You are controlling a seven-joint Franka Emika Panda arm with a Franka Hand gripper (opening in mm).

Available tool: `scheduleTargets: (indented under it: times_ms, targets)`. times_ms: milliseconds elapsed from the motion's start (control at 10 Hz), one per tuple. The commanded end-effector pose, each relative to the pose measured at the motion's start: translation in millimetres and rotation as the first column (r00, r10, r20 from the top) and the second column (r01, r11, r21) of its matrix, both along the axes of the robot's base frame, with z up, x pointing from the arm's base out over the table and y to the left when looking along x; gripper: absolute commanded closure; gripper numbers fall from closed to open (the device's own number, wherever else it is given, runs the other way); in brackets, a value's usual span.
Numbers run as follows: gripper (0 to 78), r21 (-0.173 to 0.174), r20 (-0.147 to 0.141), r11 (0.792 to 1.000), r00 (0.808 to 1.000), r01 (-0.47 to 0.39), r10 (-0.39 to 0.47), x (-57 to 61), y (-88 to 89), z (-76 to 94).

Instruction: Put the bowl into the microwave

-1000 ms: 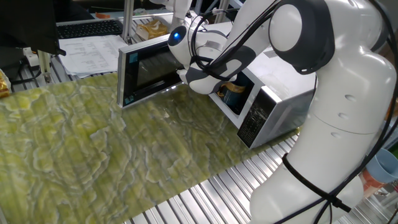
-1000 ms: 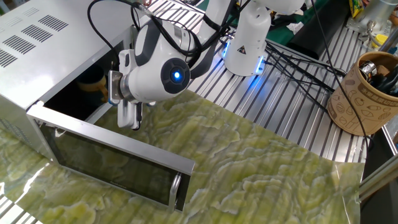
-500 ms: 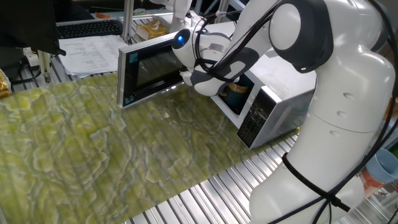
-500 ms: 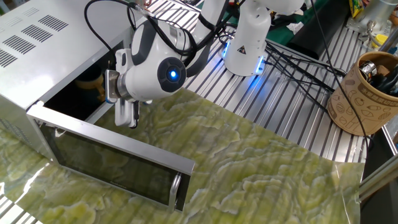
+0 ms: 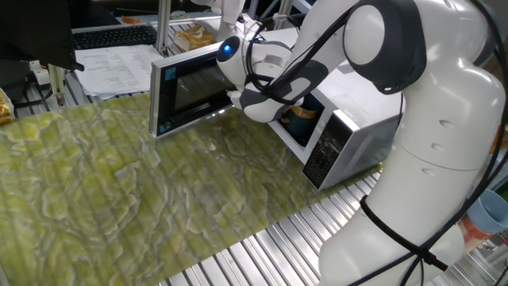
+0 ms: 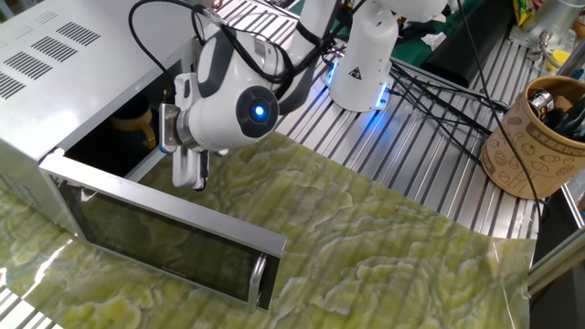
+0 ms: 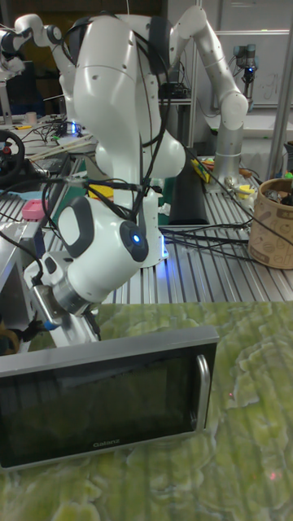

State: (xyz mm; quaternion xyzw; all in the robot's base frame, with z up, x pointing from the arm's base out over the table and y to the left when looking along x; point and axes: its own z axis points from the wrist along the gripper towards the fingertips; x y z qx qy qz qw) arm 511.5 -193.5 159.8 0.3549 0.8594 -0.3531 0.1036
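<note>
The white microwave (image 6: 55,55) stands with its door (image 6: 164,242) swung wide open. Inside the cavity sits the bowl (image 5: 302,119), dark teal with a yellow-tan handle, seen in the other fixed view as a dark shape (image 6: 135,123) deep in the opening. My gripper (image 6: 190,172) hangs just outside the opening, over the door's hinge side, fingers pointing down. It is shut and holds nothing, and stands apart from the bowl. In the tall fixed view the gripper (image 7: 57,313) sits behind the door's top edge (image 7: 106,350).
A green marbled mat (image 5: 119,191) covers the table. A brown holder (image 6: 535,137) full of tools stands at the far right. The arm's base (image 6: 366,55) with cables is behind the mat. Papers (image 5: 119,70) and a keyboard (image 5: 111,36) lie beyond the microwave door.
My gripper drifted a little toward the microwave half a second ago and is now back where it was. The bowl has turned a little and the door has not moved.
</note>
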Motion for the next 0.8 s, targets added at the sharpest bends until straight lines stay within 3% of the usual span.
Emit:
scheduleTargets:
  times_ms: [100, 800]
  targets:
    - [76.4, -0.003, 0.010, 1.000, 1.000, 0.016, -0.016, 5.0, 8.7, 3.6]
    - [76.4, -0.001, 0.037, 1.000, 0.999, 0.004, -0.004, 19.9, 2.7, -2.9]
